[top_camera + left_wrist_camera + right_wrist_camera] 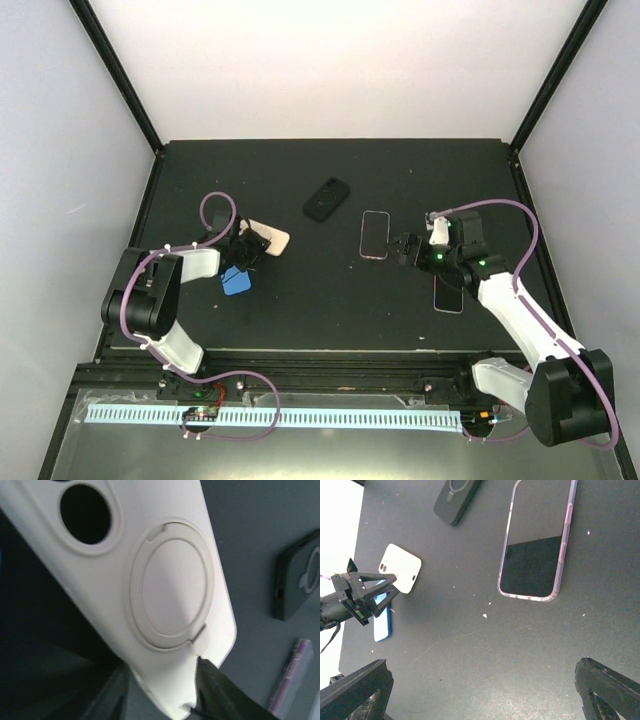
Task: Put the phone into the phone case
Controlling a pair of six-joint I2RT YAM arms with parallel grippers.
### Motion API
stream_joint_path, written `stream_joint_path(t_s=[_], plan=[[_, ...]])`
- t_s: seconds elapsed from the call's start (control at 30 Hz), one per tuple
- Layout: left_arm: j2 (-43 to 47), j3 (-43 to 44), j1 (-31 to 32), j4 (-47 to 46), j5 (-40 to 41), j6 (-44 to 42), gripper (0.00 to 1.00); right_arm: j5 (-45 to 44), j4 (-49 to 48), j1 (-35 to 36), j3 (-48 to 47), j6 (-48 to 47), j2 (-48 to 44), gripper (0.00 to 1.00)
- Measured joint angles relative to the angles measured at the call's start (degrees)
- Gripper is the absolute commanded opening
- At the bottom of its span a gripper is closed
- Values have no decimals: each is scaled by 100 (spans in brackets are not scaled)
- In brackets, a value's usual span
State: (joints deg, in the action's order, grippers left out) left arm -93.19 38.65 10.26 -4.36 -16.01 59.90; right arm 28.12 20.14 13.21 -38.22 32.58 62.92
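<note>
A white phone case (170,580) with a round ring on its back fills the left wrist view. My left gripper (162,692) is shut on its lower end, one dark finger (220,690) on each side. From above the white case (270,237) sits at the left with the left gripper (250,246) on it. A phone with a dark screen and a pinkish clear rim (374,234) lies flat at mid-table and also shows in the right wrist view (537,545). My right gripper (404,248) is open and empty just right of it, above bare mat (485,690).
A black case (327,199) with a ring lies behind the phone and shows in both wrist views (455,500) (300,580). A blue flat object (236,281) lies near the left gripper. A second pink-rimmed phone (449,297) lies under the right arm.
</note>
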Motion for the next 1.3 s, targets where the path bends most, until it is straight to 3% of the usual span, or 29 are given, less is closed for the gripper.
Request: stream_joint_path(t_s=[0.33, 0.63, 0.7, 0.83, 0.9, 1.03, 1.1, 1.3], plan=[[-90, 22, 35, -2, 343, -44, 3, -125, 291, 4, -313, -291, -227, 100], [192, 138, 37, 496, 595, -525, 2, -118, 319, 4, -299, -262, -481, 100], [291, 151, 37, 608, 638, -632, 10, -116, 317, 4, -297, -245, -568, 100], [332, 369, 37, 975, 826, -837, 63, -111, 315, 4, -295, -227, -651, 100], [330, 566, 37, 1231, 962, -848, 74, -111, 315, 4, -289, -223, -664, 100], [315, 944, 37, 1655, 1196, -741, 81, -109, 315, 4, -264, -203, -695, 100], [269, 1132, 37, 1836, 1279, -640, 77, -105, 302, 4, -234, -197, -706, 100], [-310, 1899, 79, 2739, 1604, 15, 77, -87, 258, 4, -118, -149, -708, 100]])
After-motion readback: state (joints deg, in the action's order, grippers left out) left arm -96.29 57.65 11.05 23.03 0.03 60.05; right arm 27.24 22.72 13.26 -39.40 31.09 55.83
